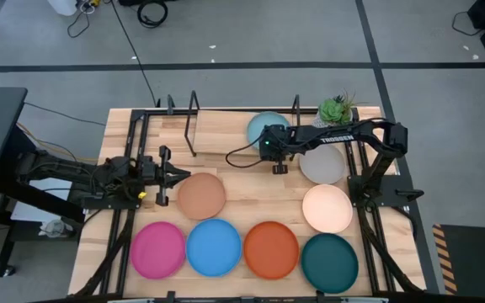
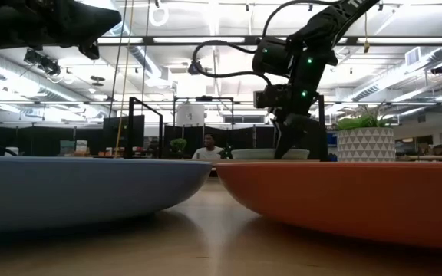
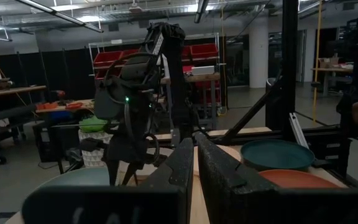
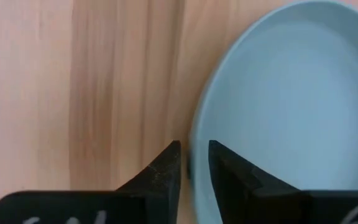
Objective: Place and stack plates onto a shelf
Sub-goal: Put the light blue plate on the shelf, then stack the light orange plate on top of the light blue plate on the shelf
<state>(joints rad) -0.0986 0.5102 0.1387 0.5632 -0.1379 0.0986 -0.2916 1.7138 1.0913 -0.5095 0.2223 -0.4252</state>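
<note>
Plates await — my right pincer (image 4: 194,163), fingers nearly together, straddles the light blue plate (image 4: 291,106) rim near the desk's (image 1: 226,135) far edge to let it go.

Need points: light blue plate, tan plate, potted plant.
light blue plate (image 4: 291,106), right wrist view, on its inner basin.
tan plate (image 1: 201,196), high view, on its centre.
potted plant (image 1: 337,109), high view, on its green leaves.

Smooth, faintly satin plastic on the light blue plate (image 4: 291,106), pale grained matt wood on the slatted tabletop (image 4: 86,81), rough matt black on the right gripper (image 4: 194,163) fingers.
</note>
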